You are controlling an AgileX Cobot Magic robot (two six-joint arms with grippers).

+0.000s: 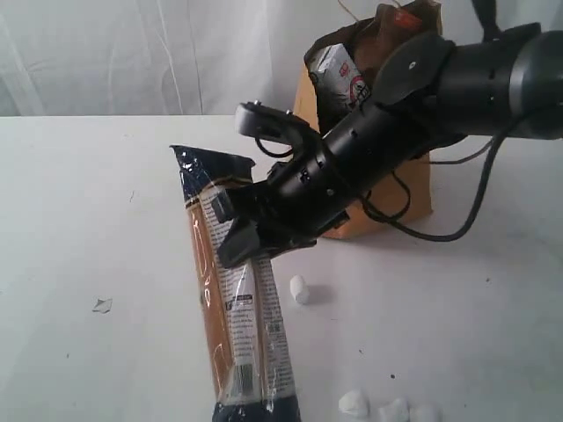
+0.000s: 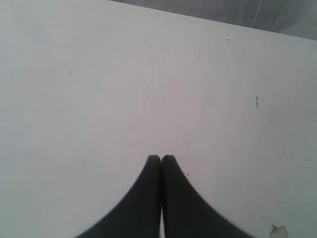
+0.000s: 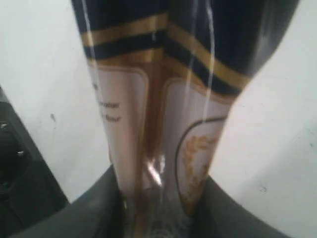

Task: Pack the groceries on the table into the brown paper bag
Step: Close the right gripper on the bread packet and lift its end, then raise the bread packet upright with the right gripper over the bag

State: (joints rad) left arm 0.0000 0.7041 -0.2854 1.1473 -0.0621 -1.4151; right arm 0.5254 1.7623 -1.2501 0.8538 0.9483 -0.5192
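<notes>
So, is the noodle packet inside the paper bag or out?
Out. The long noodle packet is wholly outside the brown paper bag, in front of it, with the right gripper shut on its sides.

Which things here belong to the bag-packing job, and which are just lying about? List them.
Job: long noodle packet, clamped in the right gripper; brown paper bag; carton inside it.
Lying about: white lumps; paper scrap.

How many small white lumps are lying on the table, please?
4. One lump lies beside the long noodle packet; three cluster at the exterior view's bottom edge. Others may be out of frame.
</notes>
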